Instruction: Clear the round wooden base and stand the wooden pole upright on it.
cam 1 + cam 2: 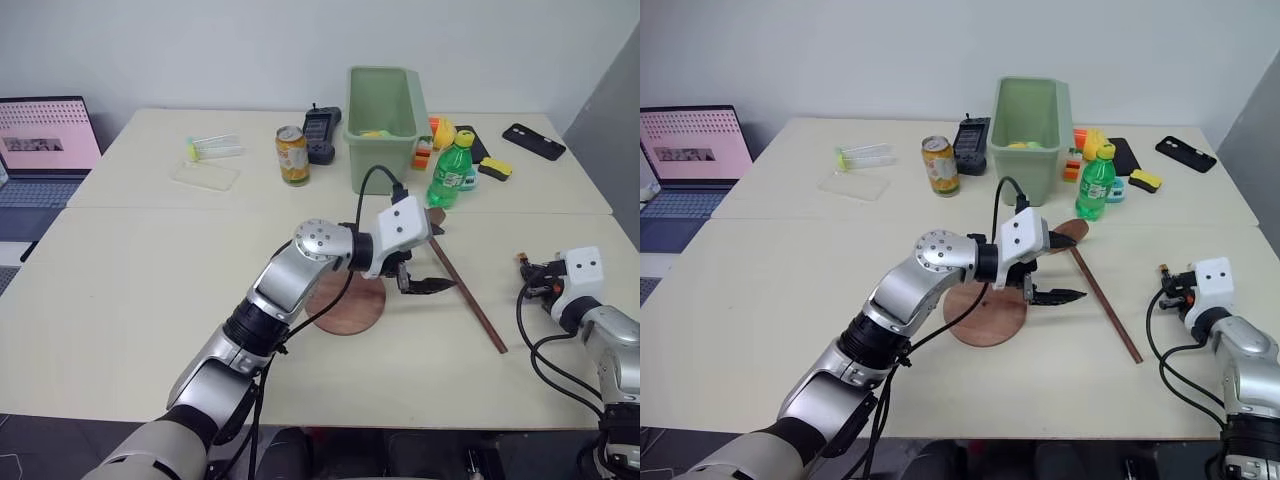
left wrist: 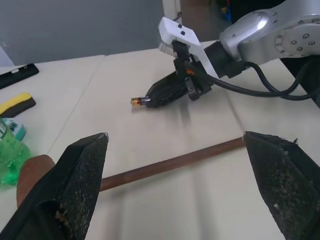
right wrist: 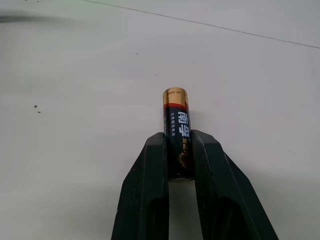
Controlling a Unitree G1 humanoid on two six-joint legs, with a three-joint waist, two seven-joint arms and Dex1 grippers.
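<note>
wooden pole (image 1: 468, 294) | thin, dark brown | lying flat on table (image 1: 150, 300)

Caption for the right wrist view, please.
Right gripper clamps a black-and-gold battery over the pale tabletop.

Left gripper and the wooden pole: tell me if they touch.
Apart. In the left wrist view the left gripper stands wide open, and the wooden pole lies on the table beyond and between its fingers, passing behind both fingers.

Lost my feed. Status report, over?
Left claw open, over the wooden pole. Right claw shut on battery. Round wooden base clear; pole lying flat.
</note>
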